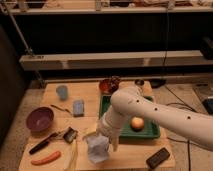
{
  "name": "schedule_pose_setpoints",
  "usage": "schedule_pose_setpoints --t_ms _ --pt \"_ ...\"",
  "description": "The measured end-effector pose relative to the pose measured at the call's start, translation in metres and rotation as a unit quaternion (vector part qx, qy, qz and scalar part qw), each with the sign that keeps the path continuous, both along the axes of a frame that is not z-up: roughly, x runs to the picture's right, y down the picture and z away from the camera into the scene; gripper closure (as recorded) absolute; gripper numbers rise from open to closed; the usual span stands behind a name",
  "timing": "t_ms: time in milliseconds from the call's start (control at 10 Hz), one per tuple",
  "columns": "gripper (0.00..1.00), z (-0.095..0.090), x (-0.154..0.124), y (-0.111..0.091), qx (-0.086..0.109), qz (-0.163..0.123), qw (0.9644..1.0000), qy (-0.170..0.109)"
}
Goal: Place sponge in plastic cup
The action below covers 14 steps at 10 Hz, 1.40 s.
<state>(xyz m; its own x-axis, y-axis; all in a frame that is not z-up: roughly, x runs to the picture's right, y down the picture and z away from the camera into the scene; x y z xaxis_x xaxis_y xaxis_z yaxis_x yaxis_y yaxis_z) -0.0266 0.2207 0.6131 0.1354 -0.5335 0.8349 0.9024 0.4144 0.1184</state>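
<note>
Two things matter here: the blue sponge (78, 107), lying flat on the table (127, 159) just left of the green tray (150, 135), and the pale plastic cup (62, 91), standing upright behind it and a little further left, near it but apart. The pincer (98, 148) hangs low over the front of the table, well apart from the sponge; it is open. The step in hand looks like the reach for the sponge. It would go best by lifting first, moving back and left, then coming down squarely over the sponge to grip its narrower side. A dark-handled utensil (47, 142) lies left of the pincer and a purple bowl (40, 119) sits left of the sponge. Neither blocks the path, though a low sweep could catch the utensil. The cup looks light and may tip if nudged.
</note>
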Motion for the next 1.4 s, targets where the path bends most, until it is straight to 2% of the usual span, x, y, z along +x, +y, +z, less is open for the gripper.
schedule_pose_setpoints --t_ms 200,400,600,800,1000,1200,1300,1400 --pt "0.2 0.002 0.0 -0.012 0.023 -0.012 0.9996 0.01" --pt "0.2 0.016 -0.002 -0.047 0.062 -0.03 0.9975 0.019" --pt "0.2 0.035 -0.009 -0.093 0.104 -0.052 0.9932 0.005" --pt "0.2 0.055 -0.019 -0.136 0.145 -0.075 0.9864 -0.022" --pt "0.2 0.082 -0.045 -0.177 0.193 -0.114 0.9728 -0.057" --pt "0.2 0.11 -0.063 -0.199 0.222 -0.135 0.9631 -0.071" --pt "0.2 0.129 -0.072 -0.204 0.231 -0.145 0.9592 -0.073" --pt "0.2 0.144 -0.082 -0.2 0.233 -0.156 0.957 -0.074"
